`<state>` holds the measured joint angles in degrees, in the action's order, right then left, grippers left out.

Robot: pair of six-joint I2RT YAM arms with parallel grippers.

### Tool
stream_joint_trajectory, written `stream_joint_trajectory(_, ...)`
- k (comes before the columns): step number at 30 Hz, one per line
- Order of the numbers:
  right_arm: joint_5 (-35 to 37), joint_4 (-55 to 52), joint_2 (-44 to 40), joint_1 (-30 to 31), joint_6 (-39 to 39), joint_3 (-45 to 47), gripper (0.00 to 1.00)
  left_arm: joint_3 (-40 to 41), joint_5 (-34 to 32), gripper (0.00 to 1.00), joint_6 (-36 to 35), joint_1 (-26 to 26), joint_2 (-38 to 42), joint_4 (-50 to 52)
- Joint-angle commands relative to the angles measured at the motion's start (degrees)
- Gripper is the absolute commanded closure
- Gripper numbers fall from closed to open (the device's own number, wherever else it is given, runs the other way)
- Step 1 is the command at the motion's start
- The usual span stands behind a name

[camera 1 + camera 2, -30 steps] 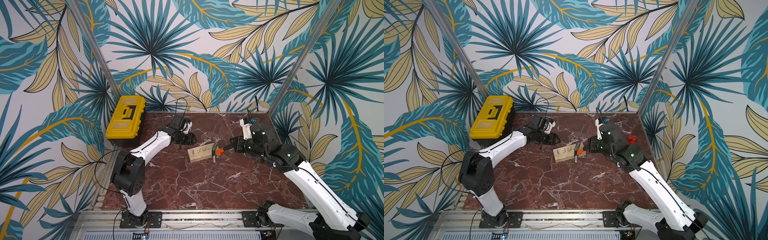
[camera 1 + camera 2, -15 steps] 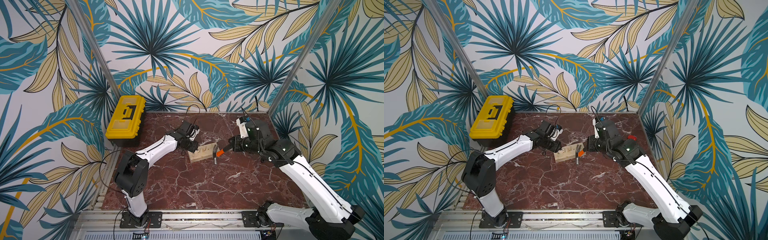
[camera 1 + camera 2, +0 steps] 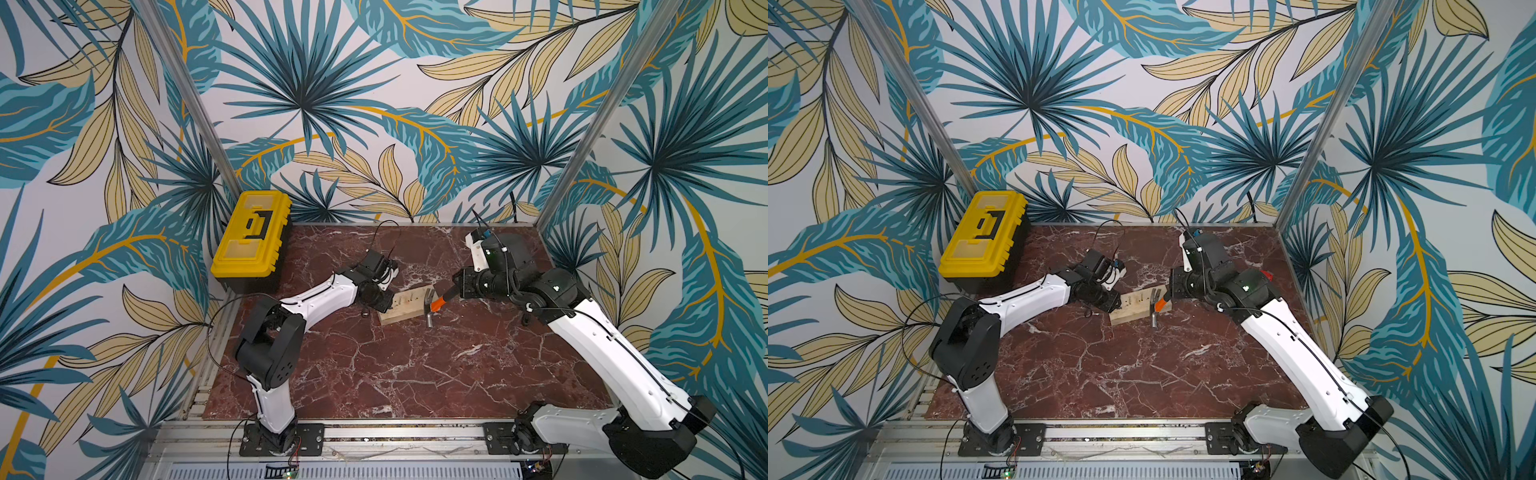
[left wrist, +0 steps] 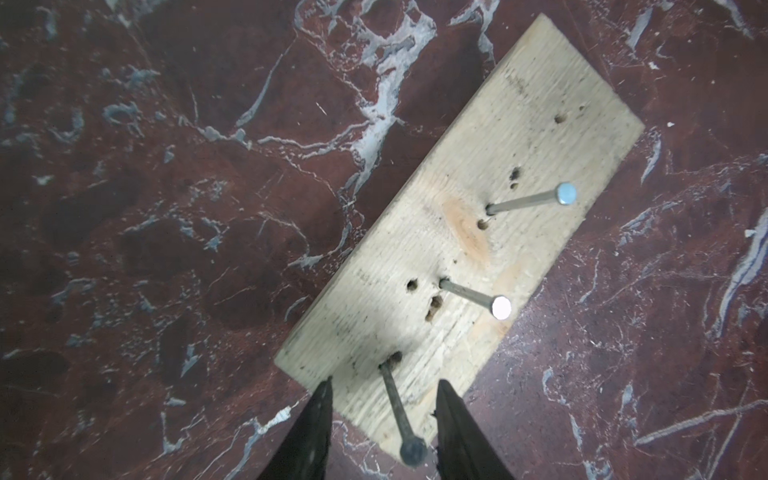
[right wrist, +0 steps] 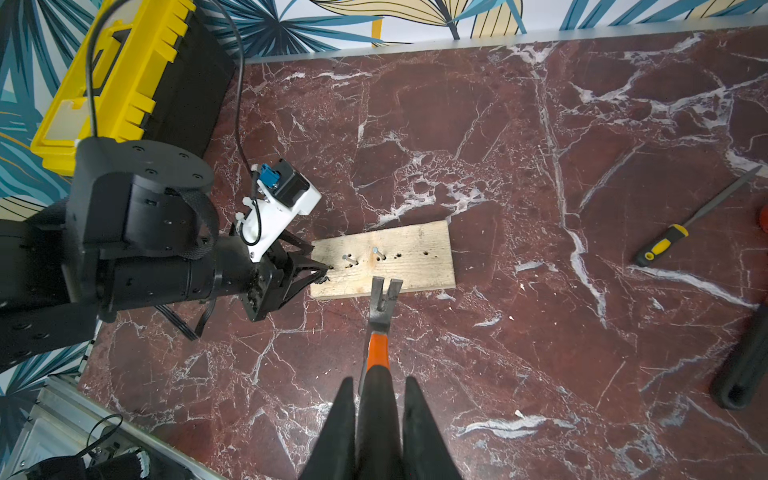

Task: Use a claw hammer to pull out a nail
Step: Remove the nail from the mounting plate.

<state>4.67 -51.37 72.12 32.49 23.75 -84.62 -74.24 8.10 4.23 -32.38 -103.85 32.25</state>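
Note:
A wooden board (image 3: 401,305) (image 3: 1133,307) lies mid-table with three nails standing partly out of it. In the left wrist view they are a far nail (image 4: 528,201), a middle nail (image 4: 469,296) and a dark near nail (image 4: 397,407). My left gripper (image 4: 384,384) (image 3: 388,301) is at the board's left end, open, its fingers either side of the dark nail without touching it. My right gripper (image 5: 378,380) (image 3: 455,286) is shut on the black handle of the claw hammer (image 5: 378,349) (image 3: 432,305). The forked claw (image 5: 386,291) is held above the board, short of the nails.
A yellow toolbox (image 3: 251,232) (image 5: 120,75) stands at the back left. In the right wrist view a file with a yellow-black handle (image 5: 681,230) and a black tool handle (image 5: 744,370) lie to the right of the board. The left arm (image 5: 137,249) reaches low across the table's left side.
My left arm has swung right to the board's left end, and its jaws have narrowed around the dark nail. The right gripper has kept the hammer at the board.

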Motion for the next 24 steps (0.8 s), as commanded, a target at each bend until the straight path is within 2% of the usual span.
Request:
stream_joint_trajectory(1,-0.67,1.80,0.68,-0.21,-0.52,-3.14,1.00,0.53,-0.62,0.58,-1.13,-0.57,-0.95,-1.59)
stream_joint_trajectory(13,-1.79,-2.39,5.09,-0.18,-1.64,-7.23,1.00,3.36,-6.13,0.62,-2.55,-2.45,-1.70,-3.08)
stream_joint_trajectory(24,-4.18,-6.26,10.48,-0.24,-3.59,-11.62,1.00,6.60,-5.46,0.65,-2.30,-2.78,-2.76,-4.56)
